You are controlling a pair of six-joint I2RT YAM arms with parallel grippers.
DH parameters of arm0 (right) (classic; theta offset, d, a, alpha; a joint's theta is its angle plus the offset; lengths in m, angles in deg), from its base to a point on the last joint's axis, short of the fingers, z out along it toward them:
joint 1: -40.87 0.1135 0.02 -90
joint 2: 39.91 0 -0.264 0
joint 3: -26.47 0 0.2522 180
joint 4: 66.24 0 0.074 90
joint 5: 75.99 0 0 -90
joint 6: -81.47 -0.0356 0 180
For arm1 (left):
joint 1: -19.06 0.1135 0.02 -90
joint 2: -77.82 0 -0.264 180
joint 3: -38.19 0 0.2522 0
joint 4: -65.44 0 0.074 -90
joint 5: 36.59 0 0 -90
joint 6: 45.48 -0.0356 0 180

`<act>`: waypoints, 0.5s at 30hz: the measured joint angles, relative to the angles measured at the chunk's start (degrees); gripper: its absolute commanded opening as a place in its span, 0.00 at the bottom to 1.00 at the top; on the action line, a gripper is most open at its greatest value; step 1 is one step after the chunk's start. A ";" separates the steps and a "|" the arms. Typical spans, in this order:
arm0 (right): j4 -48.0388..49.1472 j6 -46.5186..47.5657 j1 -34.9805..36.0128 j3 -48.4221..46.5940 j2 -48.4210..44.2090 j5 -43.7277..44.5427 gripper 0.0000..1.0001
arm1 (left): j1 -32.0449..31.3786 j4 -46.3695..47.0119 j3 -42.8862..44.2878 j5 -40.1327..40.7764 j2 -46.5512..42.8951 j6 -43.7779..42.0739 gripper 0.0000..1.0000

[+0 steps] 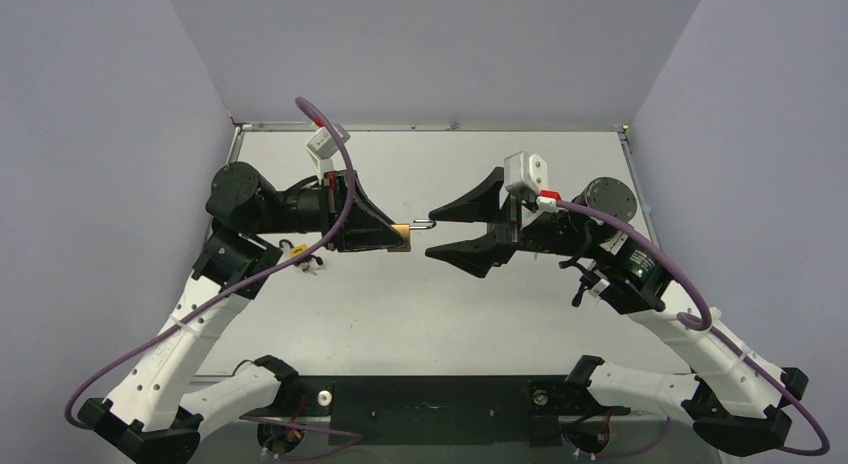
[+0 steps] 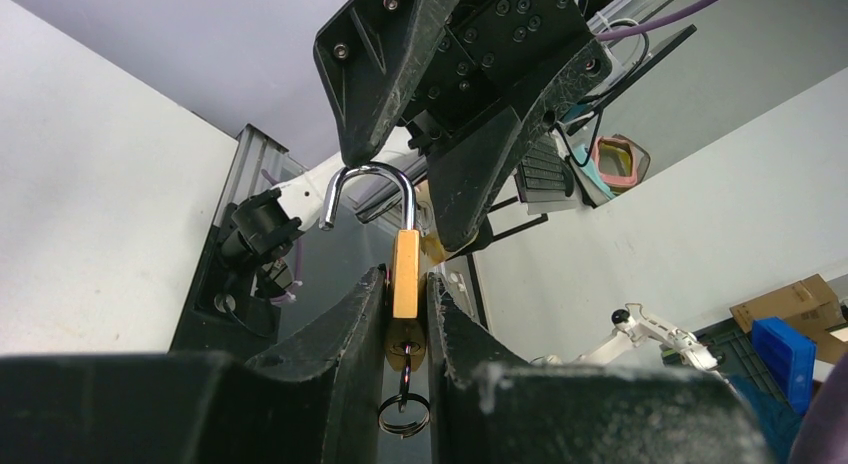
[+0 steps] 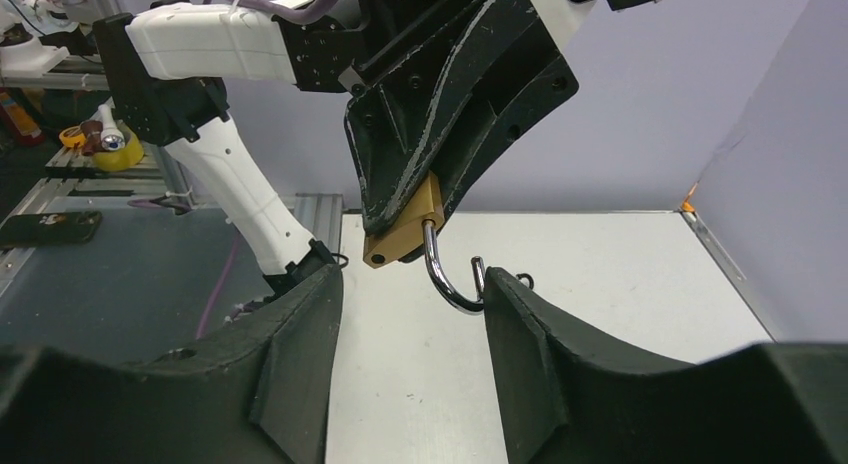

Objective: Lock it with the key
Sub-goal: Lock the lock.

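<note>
L gripper is clamped narrow on the padlock. Fingers pinch the brass body from both sides, and the lock is held up off the table, roughly mid-workspace btwn the two arms.

Shackle is open. One leg sits in the body, the free end is swung out and hangs clear of it. The shackle sticks out of the L fingers twd the R arm.

R gripper has its jaws apart, about mid-width, gripping nothing. In the R wrist view the shackle bend sits in the gap btwn the fingers, close against the finger on the right of that view. Can't tell if they touch. The other finger is well clear of it. Top view agrees: R fingertips sit just beside the shackle tip, one above and one below it in the frame.

Both grippers are nose to nose and near level over the table.

Key ring hangs under the padlock body, down in the gap btwn the L fingers. There's a dark brass-ish piece btwn the ring and the lock bottom, in shadow. Can't confirm it's the key or whether it's seated in the cylinder.

In the R wrist view the padlock shows at a tilt, only its corner poking out of the L fingers.
</note>
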 measured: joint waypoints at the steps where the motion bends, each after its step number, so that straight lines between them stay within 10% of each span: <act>1: -0.13 -0.02 0.00 0.00 0.00 0.04 0.45 | 0.00 0.24 0.00 0.00 0.13 0.15 0.00; 15: -0.39 -4.92 0.57 -0.04 0.02 1.77 0.28 | 0.00 1.73 0.00 0.00 0.35 0.66 0.00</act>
